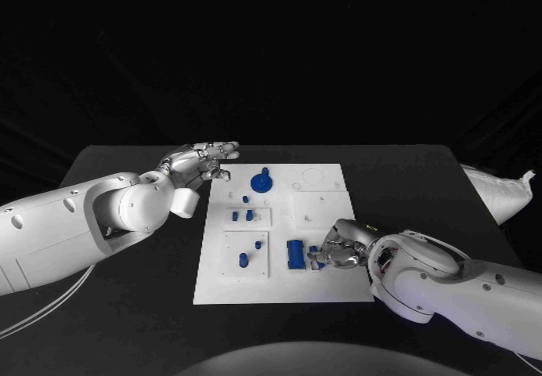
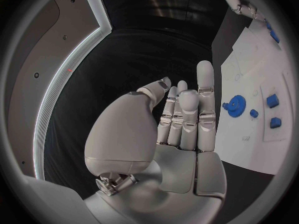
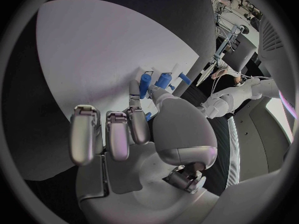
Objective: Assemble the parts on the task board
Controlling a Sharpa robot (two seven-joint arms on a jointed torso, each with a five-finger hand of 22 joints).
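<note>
Task board (image 1: 322, 286) sits mid-bench (image 1: 418, 168). Blue gear (image 1: 261, 183) at its far end, small blue parts (image 1: 242, 215) in the middle recesses. Left hand (image 1: 201, 163) at the board's far-left corner, fingers straight and apart, holding nothing. Right hand (image 1: 339, 249) over the near-right area, blocking the head camera; its wrist camera shows fingertips (image 3: 134, 92) against blue pegs (image 3: 163, 79), grip not clear.

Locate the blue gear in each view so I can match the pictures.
Head view: the blue gear stands near the board's far edge, just right of the left hand.
Left wrist view: the gear sits on the board beside the hand's fingertips.
Right wrist view: I cannot make it out.
Shared landmark: the white board.
</note>
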